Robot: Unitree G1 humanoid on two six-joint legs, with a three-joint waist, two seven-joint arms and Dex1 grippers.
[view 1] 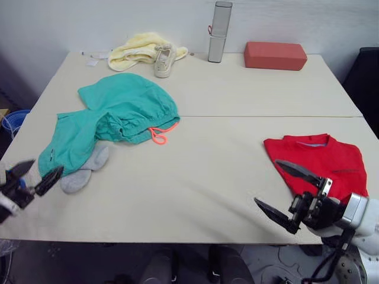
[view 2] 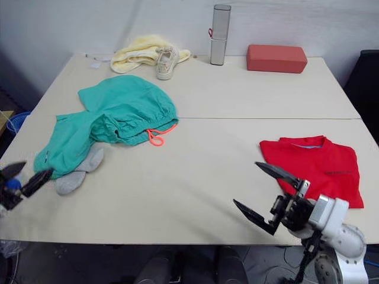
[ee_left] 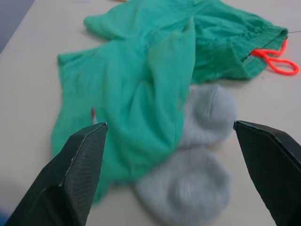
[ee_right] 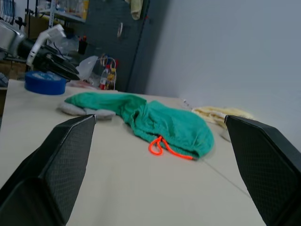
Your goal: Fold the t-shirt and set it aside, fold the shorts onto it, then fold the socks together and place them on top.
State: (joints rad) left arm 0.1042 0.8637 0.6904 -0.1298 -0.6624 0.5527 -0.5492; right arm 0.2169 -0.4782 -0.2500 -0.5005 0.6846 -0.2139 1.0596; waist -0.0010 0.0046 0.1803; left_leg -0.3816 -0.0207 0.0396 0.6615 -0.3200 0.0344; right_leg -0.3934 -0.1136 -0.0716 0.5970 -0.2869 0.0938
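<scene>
- Folded t-shirt, near right of table.
- Shorts lie left, overlapping socks.
- Left gripper and right gripper: both spread, empty.

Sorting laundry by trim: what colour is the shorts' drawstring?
Coral-orange drawstring on teal-green shorts, clearest in the right wrist view.

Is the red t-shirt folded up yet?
Folded: the t-shirt lies as a compact rectangle, no sleeves showing.
</scene>
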